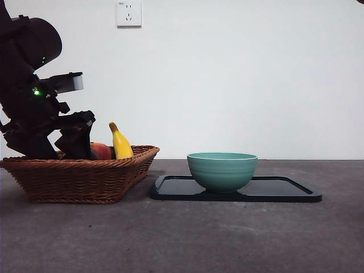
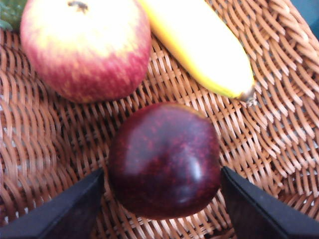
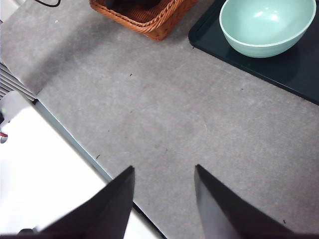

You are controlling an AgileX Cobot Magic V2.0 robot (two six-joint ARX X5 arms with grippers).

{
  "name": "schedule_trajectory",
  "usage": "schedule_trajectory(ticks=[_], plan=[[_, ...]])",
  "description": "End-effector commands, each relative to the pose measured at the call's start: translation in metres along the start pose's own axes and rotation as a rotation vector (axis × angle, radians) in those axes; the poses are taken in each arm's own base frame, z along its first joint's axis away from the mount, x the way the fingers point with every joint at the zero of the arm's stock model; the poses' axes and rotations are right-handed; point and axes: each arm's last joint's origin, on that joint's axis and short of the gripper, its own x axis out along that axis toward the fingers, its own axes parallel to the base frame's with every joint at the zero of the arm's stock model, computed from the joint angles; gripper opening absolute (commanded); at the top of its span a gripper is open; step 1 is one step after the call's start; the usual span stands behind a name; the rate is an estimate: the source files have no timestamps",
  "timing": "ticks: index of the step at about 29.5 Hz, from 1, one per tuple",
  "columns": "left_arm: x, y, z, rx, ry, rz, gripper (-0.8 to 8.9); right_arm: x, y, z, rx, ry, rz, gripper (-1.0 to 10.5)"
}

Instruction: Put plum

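Wicker basket (image 1: 79, 179): one, lower left of front view, holding four things
Plum (image 2: 164, 160): one, on the weave, between the left hand's (image 2: 162, 201) parted jaws, not yet clamped
Red-yellow fruit (image 2: 84, 47): one
Banana (image 2: 202, 47): one
Teal bowl (image 1: 222, 170): one, on one black tray (image 1: 284, 190)
Right hand (image 3: 164, 174): open, empty, above the desk (image 3: 174, 119)

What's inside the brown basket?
The basket holds a dark plum, a red-yellow apple, a banana and something green. The left tool sits open around the plum. From the front, the tool hides the plum.
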Motion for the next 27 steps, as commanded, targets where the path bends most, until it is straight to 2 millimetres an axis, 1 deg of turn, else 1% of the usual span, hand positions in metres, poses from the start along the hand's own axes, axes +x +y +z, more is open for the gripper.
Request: schedule_trajectory(ticks=[1,5,8,11,15,19,25,27], plan=[[0.002,-0.001,0.003,0.011,-0.01,-0.007,3.8,-0.001,0.002,0.003,0.007,-0.013,0.008,1.9],[-0.008,-0.002,0.008,0.014,-0.043,-0.002,3.8,-0.001,0.002,0.003,0.009,-0.013,0.008,1.9],[-0.021,-0.003,0.014,0.02,-0.088,0.004,3.8,-0.001,0.002,0.003,0.009,-0.014,0.008,1.9],[-0.04,-0.005,0.021,0.027,-0.152,0.012,3.8,-0.001,0.002,0.003,0.006,-0.019,0.009,1.9],[-0.073,-0.01,0.028,0.02,-0.236,0.017,3.78,-0.001,0.002,0.005,-0.002,-0.038,0.011,1.9],[-0.11,-0.02,0.027,0.039,-0.292,0.005,3.77,-0.001,0.002,0.008,-0.01,-0.063,0.013,1.9],[-0.159,-0.036,0.015,0.067,-0.352,-0.157,3.74,-0.001,0.002,0.01,-0.021,-0.087,0.013,1.9],[-0.172,-0.039,0.01,0.06,-0.363,-0.213,3.74,-0.001,0.002,0.011,-0.022,-0.09,0.014,1.9]])
